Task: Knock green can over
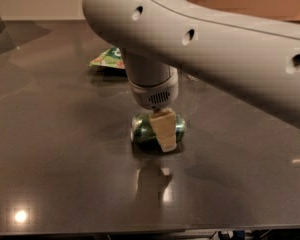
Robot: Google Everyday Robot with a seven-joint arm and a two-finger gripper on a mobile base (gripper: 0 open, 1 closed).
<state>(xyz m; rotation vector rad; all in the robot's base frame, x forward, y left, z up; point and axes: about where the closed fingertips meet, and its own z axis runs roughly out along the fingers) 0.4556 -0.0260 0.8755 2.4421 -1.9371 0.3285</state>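
Your gripper (165,140) sat low over the dark table (60,154), against the green can (141,128) lying on its side; whether it gripped was impossible to tell.

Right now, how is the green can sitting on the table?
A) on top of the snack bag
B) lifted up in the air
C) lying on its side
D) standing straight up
C: the green can lies sideways on the dark table, looking wider than it is tall, and the hand is down low right in front of it.
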